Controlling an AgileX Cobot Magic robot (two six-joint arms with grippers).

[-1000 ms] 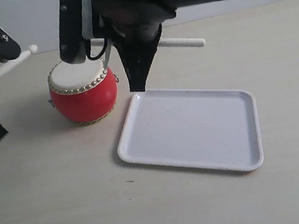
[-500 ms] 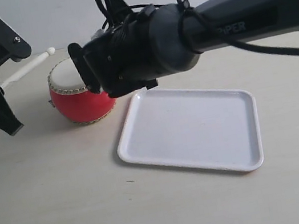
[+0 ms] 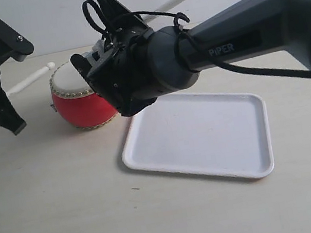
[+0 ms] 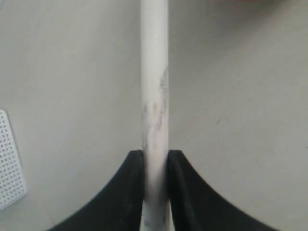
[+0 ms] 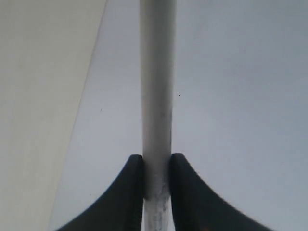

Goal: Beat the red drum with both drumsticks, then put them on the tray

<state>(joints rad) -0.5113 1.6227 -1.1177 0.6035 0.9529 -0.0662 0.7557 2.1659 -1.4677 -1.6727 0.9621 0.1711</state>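
Over the last second the right arm [image 3: 238,35] has rolled above the red drum [image 3: 78,105]; in the exterior view the right drumstick [image 3: 174,0] now slants up and away, while the left drumstick [image 3: 29,81] has its tip just beside the drum's rim, with the tray [image 3: 220,141] near. In the left wrist view the left gripper [image 4: 156,161] is clamped on its stick, which runs straight ahead of the fingers over the table [image 4: 240,96]. In the right wrist view the right gripper [image 5: 157,163] is clamped likewise with its stick aimed at the wall [image 5: 240,96] and the drum out of sight, so a strike probably needs a downswing.
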